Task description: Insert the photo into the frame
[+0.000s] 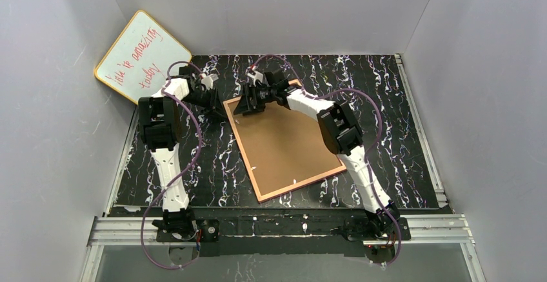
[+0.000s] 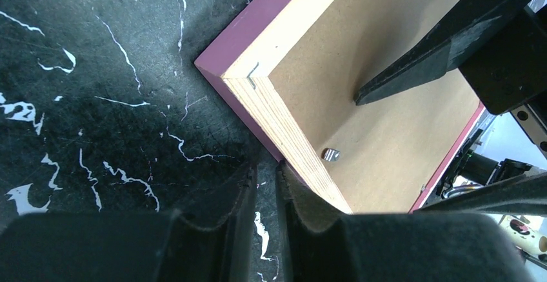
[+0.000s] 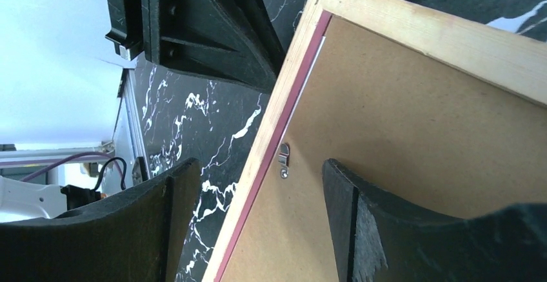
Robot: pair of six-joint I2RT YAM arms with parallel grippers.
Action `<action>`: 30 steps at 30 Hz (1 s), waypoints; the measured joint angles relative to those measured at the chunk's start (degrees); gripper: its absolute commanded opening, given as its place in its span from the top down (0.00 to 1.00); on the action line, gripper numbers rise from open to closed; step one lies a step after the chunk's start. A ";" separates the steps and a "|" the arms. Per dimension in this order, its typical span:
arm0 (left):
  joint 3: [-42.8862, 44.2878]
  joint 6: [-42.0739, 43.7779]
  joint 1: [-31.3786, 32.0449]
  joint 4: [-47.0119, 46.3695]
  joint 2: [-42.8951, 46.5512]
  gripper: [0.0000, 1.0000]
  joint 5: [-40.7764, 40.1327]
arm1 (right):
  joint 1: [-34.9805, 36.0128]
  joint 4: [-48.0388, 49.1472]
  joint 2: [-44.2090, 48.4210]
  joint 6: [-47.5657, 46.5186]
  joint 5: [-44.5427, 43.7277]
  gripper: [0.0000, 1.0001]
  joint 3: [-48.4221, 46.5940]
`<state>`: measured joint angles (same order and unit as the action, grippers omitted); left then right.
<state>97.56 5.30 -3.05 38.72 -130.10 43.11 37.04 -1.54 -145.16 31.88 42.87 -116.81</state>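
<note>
Left gripper [image 2: 266, 169] is found nearly closed, with only a slit between its fingers and nothing in it, set just beside the far left corner of the frame [image 1: 242, 148]. The frame is laid face down on the marbled table [image 1: 400, 120], brown backing board [image 1: 290, 140] uppermost. Right gripper [image 3: 258, 166] is spread open, over the backing board just inside the frame's left rail.
</note>
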 measured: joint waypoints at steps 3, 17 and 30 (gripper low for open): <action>0.00 0.02 0.15 -0.11 0.00 0.83 -0.24 | 0.44 0.57 -0.11 0.28 0.39 0.22 0.00; 0.00 0.39 0.66 -0.13 0.02 0.85 -0.50 | 2.47 2.05 -2.89 0.55 2.21 0.25 -3.23; 0.00 0.66 0.72 -0.13 0.02 0.85 -0.63 | 2.54 1.79 -3.02 0.76 2.47 0.28 -3.30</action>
<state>97.56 5.96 -2.33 38.59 -130.08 42.48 39.57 0.25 -148.18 32.64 45.34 -120.11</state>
